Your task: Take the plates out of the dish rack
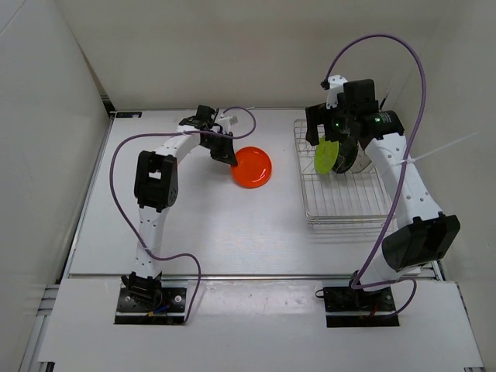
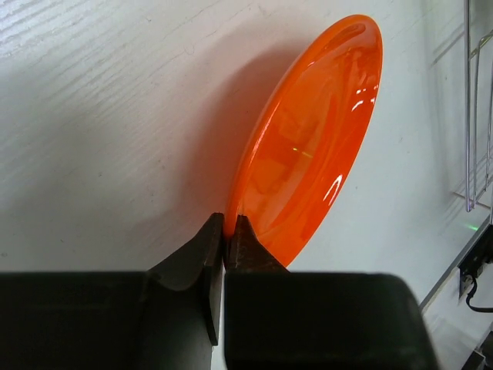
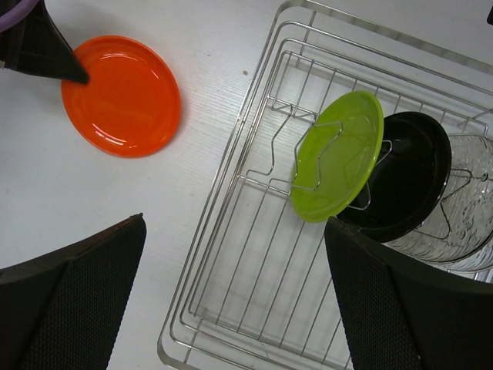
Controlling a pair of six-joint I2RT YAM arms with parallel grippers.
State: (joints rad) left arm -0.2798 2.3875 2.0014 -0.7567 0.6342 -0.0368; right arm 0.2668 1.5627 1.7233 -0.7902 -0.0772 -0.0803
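Currently the left gripper (image 2: 225,231), nearer the bases, is pinching its jaws almost together on the rim of the orange plate (image 1: 253,167). That plate is lying on the table (image 1: 194,225), left of the dish rack (image 1: 345,209). Farther back, the right gripper (image 3: 231,308) is hovering over the rack's far end, jaws spread wide and holding nothing. The yellow-green plate (image 3: 339,154) is standing on edge against a divider just ahead of those fingers, with the black plate (image 3: 408,177) and clear plate (image 3: 470,200) leaning behind it. Being much closer, the right arm is probably facing a descent onto its upper rim.
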